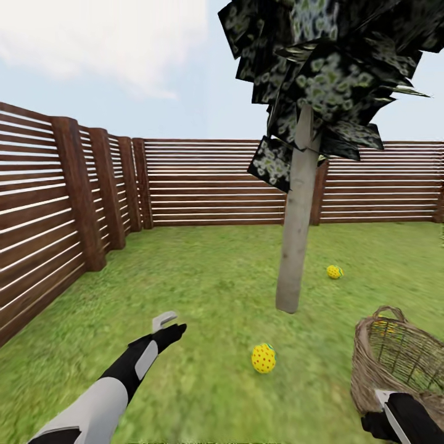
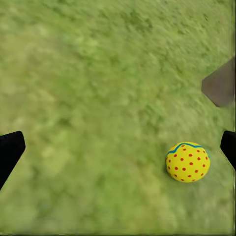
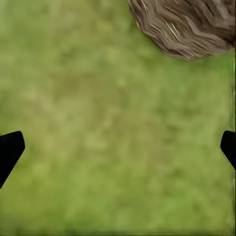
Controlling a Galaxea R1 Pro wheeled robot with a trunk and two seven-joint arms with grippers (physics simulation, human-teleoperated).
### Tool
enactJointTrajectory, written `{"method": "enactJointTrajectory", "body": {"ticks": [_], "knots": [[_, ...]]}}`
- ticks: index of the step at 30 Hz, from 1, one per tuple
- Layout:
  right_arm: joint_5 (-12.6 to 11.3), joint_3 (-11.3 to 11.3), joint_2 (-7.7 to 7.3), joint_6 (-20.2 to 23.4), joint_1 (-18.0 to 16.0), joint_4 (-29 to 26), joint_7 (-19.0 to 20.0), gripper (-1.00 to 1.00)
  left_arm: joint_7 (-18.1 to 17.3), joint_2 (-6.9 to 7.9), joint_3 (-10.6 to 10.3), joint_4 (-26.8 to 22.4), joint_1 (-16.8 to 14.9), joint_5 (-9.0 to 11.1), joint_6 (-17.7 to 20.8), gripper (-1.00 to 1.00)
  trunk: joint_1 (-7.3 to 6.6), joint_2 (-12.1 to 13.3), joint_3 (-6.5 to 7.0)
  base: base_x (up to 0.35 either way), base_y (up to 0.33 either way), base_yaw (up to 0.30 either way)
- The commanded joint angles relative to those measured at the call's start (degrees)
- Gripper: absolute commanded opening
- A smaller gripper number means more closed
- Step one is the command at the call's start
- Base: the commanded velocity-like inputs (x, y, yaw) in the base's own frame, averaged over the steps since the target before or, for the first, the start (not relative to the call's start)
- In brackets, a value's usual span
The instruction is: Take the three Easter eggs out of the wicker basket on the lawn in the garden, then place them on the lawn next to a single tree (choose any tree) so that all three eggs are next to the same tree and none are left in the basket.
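Two yellow, red-dotted Easter eggs lie on the lawn (image 1: pixel 209 290): one (image 1: pixel 263 358) in front of the tree (image 1: pixel 296 246), one (image 1: pixel 334 272) to the right of its pale trunk. The wicker basket (image 1: pixel 394 364) stands at the lower right; a yellow patch (image 1: pixel 381 325) shows through its weave, too unclear to name. My left gripper (image 1: pixel 169 327) hovers open over the grass, left of the nearer egg (image 2: pixel 188 162), which lies near one fingertip (image 2: pixel 228 147). My right gripper (image 1: pixel 387 407) is open, low beside the basket (image 3: pixel 187 24), holding nothing.
A brown slatted wooden fence (image 1: pixel 203 185) runs along the left side and the back of the garden. The tree's dark mottled crown (image 1: pixel 327 68) hangs overhead. The trunk's base (image 2: pixel 221 83) sits near the left gripper. Open grass stretches between fence and tree.
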Motion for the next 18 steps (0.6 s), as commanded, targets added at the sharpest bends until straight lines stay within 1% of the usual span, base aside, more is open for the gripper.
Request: {"method": "enactJointTrajectory", "body": {"ticks": [1, 3, 8, 11, 16, 18], "knots": [[0.2, -0.1, 0.01, 0.2, 0.0, -0.1, 0.3, 1.00, -0.2, -0.07, 0.4, -0.1, 0.0, 0.3, 0.4, 1.00, -0.06, 0.0, 0.16, -0.236, -0.231, -0.034], [0.2, -0.1, 0.02, 0.2, 0.0, -0.1, 0.3, 1.00, -0.2, -0.08, 0.4, 0.0, 0.0, 0.3, 0.4, 1.00, -0.11, 0.0, 0.61, -0.255, -0.222, -0.014], [0.3, 0.0, 0.08, 0.2, 0.0, -0.1, 0.3, 1.00, -0.2, -0.09, 0.4, 0.0, 0.0, 0.3, 0.4, 1.00, -1.21, 2.0, 1.51, -0.257, -0.220, -0.003], [0.3, 0.0, 0.09, 0.2, 0.0, -0.1, 0.3, 1.00, -0.2, -0.09, 0.4, 0.0, 0.0, 0.3, 0.4, 1.00, -1.86, 3.2, 2.04, -0.122, -0.225, 0.000], [0.3, 0.0, 0.10, 0.2, 0.0, -0.1, 0.3, 1.00, -0.2, -0.13, 0.4, 0.0, 0.0, 0.3, 0.4, 1.00, -2.96, 5.2, 2.94, -0.019, -0.046, 0.000], [0.3, -0.1, 0.10, 0.2, 0.0, -0.1, 0.3, 1.00, -0.2, -0.29, 0.4, 0.0, 0.0, 0.3, 0.4, 1.00, -3.40, 6.0, 3.30, -0.135, -0.007, 0.000]]}}
